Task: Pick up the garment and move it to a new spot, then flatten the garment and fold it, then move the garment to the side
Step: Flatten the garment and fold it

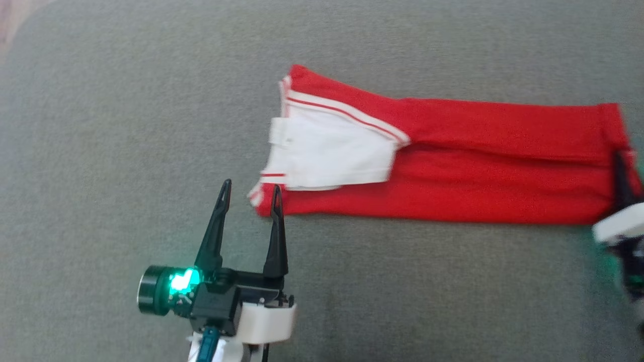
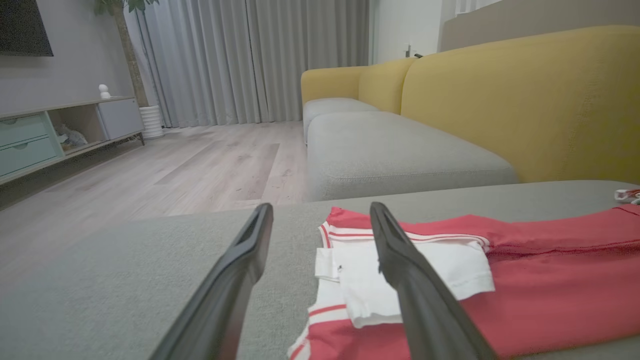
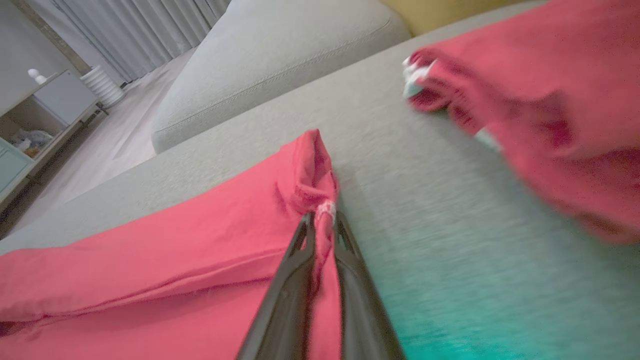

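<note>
Left gripper: jaws wide apart, both long fingers pointing up the head view and converging slightly toward the tips. Green light lit on the wrist body, pale cuff just behind it at the bottom edge. Right gripper: fingers pressed together, tips pinching an edge of the garment. In head view it sits at the far right edge, blurred, with one dark finger above a pale wrist housing.

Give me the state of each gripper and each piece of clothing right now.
red jersey: folded into a long strip, lying flat on the grey cushion
left gripper: open at the jersey's sleeve end, holding nothing
right gripper: shut on the jersey's hem end
red bundle: crumpled, apart from the jersey
</note>
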Robot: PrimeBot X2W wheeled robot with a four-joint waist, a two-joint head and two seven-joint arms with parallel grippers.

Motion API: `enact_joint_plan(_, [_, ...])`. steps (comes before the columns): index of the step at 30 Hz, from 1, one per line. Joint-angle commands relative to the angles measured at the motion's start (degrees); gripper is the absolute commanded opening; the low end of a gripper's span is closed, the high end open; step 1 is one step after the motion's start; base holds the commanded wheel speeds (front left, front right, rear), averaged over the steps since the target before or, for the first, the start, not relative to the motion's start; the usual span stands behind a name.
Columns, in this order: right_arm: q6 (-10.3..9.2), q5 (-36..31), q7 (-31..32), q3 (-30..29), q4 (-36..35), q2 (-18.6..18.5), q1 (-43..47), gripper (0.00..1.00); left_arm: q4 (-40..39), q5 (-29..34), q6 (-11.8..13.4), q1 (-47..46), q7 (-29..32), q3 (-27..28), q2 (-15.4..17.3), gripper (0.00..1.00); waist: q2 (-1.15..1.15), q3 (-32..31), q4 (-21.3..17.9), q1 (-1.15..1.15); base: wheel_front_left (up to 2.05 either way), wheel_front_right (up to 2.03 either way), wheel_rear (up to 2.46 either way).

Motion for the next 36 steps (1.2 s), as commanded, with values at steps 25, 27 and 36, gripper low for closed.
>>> enact_joint_plan(25, [0.39, -7.8, 21.1, 5.4, -40.8, 12.9, -0.1, 0.00, 1.7, 2.9, -7.6, 1.9, -0.3, 7.5, -4.5, 1.00, 0.00, -1.1, -0.2, 0.00, 0.00, 0.00, 0.00])
enact_joint_plan(27, [0.39, -11.2, 20.5, 6.9, -38.2, 17.1, -0.7, 0.00, 1.9, 3.2, -7.9, 1.8, -0.3, 7.6, -4.9, 1.00, 0.00, -0.6, 0.5, 0.00, 0.00, 0.00, 0.00])
enact_joint_plan(36, [0.39, -16.3, 14.4, 11.0, -24.2, 21.6, -4.5, 0.67, 2.8, 3.7, -9.0, 0.7, -0.3, 7.1, -5.9, 1.00, 0.00, 0.8, 3.3, 0.00, 0.00, 0.00, 0.00])
